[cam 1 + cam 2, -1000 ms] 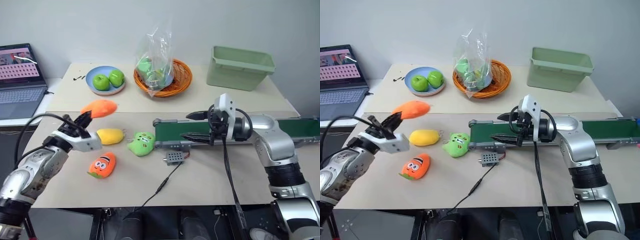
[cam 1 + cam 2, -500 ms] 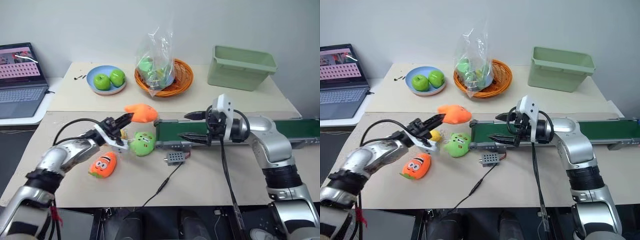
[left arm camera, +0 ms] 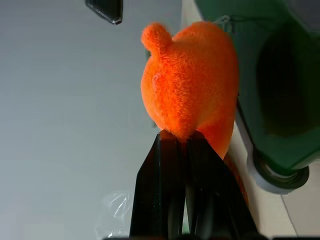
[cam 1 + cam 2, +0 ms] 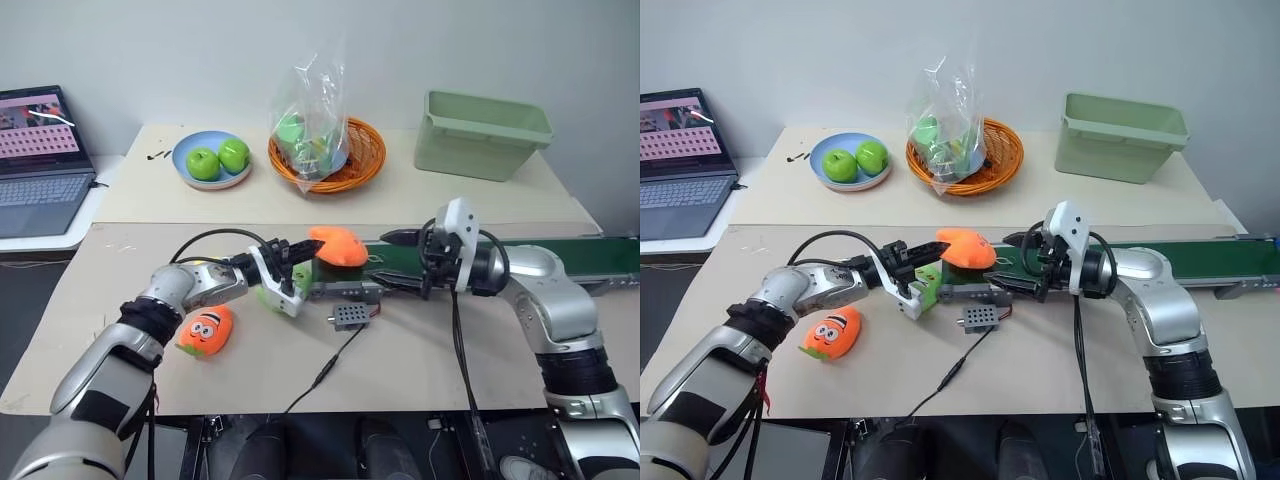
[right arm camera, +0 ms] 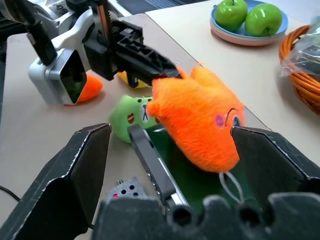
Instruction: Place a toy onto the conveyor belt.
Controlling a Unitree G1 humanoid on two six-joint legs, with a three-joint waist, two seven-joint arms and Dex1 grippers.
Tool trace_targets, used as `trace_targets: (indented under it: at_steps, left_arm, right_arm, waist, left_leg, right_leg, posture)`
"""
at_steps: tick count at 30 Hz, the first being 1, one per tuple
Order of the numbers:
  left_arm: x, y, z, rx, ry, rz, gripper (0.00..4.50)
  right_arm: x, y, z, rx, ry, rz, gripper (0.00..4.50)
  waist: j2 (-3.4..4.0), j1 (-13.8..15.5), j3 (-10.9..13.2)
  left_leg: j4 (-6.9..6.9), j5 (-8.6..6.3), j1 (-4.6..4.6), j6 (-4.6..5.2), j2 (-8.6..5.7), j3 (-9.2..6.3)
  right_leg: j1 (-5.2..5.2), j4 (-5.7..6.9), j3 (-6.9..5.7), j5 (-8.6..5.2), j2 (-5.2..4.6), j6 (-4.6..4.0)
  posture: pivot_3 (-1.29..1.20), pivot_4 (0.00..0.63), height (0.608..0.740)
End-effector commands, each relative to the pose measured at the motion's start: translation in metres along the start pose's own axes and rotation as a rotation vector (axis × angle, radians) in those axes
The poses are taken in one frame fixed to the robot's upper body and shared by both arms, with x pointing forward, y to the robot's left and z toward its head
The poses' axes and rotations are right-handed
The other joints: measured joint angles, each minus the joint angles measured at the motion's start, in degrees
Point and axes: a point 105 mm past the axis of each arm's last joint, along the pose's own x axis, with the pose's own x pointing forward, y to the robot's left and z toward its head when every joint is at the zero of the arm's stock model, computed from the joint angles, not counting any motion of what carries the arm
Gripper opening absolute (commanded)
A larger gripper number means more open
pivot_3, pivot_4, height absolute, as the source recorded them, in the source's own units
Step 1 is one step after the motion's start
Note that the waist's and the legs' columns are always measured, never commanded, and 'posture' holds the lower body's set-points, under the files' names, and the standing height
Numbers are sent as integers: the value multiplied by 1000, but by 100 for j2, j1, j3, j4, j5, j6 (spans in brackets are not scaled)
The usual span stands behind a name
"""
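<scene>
Carrying toy [image 4: 337,246] rightward, now over conveyor belt [image 4: 590,256] end | left end effector [image 4: 304,250] clamped on toy | right end effector [image 4: 397,262] apart

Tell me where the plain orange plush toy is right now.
In the left eye view the orange plush toy hangs mid-table over the conveyor belt's left end, pinched by the left gripper, beside the open right gripper.

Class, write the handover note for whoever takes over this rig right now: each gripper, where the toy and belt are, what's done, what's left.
Left gripper: shut on the toy, holding it by one edge above the conveyor belt's left end.
Right gripper: open, empty, hovering over the belt just right of the toy.
Done: toy picked up and brought over the belt.
Left: lower it onto the belt, release, withdraw.
</scene>
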Motion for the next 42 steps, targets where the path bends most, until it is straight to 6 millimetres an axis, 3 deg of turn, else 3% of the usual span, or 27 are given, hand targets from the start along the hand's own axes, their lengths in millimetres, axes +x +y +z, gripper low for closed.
trace_targets:
  at_steps: [1, 4, 5, 6, 15, 16, 22, 26, 28, 33, 39, 42]
  left_arm:
    - [3, 3, 1, -19, -28, 8, 9]
    - [1, -1, 7, -81, -59, -15, 9]
    - [1, -1, 8, -93, -66, -18, 663]
    - [0, -1, 8, -110, -67, -21, 829]
    - [-2, 33, -9, -197, 3, 62, 4206]
    - [-2, 36, -12, -205, 17, 65, 4428]
    - [-10, 56, -35, -352, 145, 106, 4428]
    - [-19, 60, -55, -774, 257, 167, 4428]
    - [-25, 50, -48, -1055, 233, 123, 4428]
    - [-52, 54, -20, -1485, 84, 83, 4428]
    - [-87, 54, -12, -1705, 111, 84, 4428]
    - [-93, 59, -12, -1736, 123, 98, 4428]
  right_arm:
    - [-7, 0, 13, -35, -42, -16, 4500]
    - [-8, 0, 12, -34, -41, -19, 4500]
    - [-8, -1, 12, -34, -41, -20, 4500]
    - [-8, -1, 12, -35, -41, -19, 4500]
    - [-3, -3, 13, -42, -45, -3, 4500]
    - [-2, -4, 14, -43, -46, -1, 4500]
    - [1, -3, 15, -48, -47, 15, 4500]
    - [1, -3, 19, -60, -39, 37, 4500]
    - [0, -2, 22, -66, -30, 58, 4500]
    - [-4, -1, 31, -93, -2, 106, 4500]
    - [-7, -5, 46, -125, -2, 141, 4500]
    - [-7, -6, 50, -127, -8, 150, 4500]
  waist:
    - [0, -2, 0]
    - [0, 2, 0]
    - [0, 3, 0]
    - [0, 5, 0]
    - [0, -2, 0]
    - [0, -5, 0]
    - [0, -19, 0]
    - [1, -69, 0]
    - [1, -81, 0]
    - [2, -147, 0]
    - [2, -141, 0]
    - [1, -110, 0]
  left_leg:
    - [0, 0, 0, 0, 0, 0]
    - [0, 0, 0, 0, 0, 0]
    - [0, 0, -1, 0, 0, 0]
    - [1, 0, -2, 0, 0, 0]
    - [3, 0, -1, 0, 0, -1]
    - [3, 0, -1, 0, 0, -1]
    - [5, 0, 0, 0, 0, -1]
    - [8, 0, -1, 1, 0, -3]
    - [13, 0, -1, 1, 1, -7]
    - [19, -1, -1, 3, 5, -12]
    - [20, -1, 24, 3, 7, -37]
    - [20, -1, 28, 3, 7, -37]
  right_leg:
    - [0, 0, 0, 0, 0, 0]
    - [0, -2, 0, 0, -1, 0]
    - [0, -2, 0, 0, -1, 0]
    - [0, -2, 0, 0, -1, 0]
    - [0, 0, 0, 0, -1, 1]
    - [0, 0, 1, 0, -1, 1]
    - [1, 2, 0, 0, 0, 1]
    - [1, 7, 2, 0, -1, 1]
    - [1, 9, 1, 0, 0, 1]
    - [-1, 13, 10, -1, 7, 3]
    - [13, 7, 11, -3, 10, 2]
    - [16, 0, 11, -3, 10, 1]
  posture:
    - [0, 150, 740]
    - [0, 150, 740]
    - [0, 150, 740]
    - [0, 150, 740]
    - [0, 150, 740]
    - [0, 150, 740]
    - [0, 150, 740]
    - [0, 150, 740]
    - [0, 150, 740]
    - [0, 150, 740]
    - [0, 150, 740]
    - [0, 150, 740]
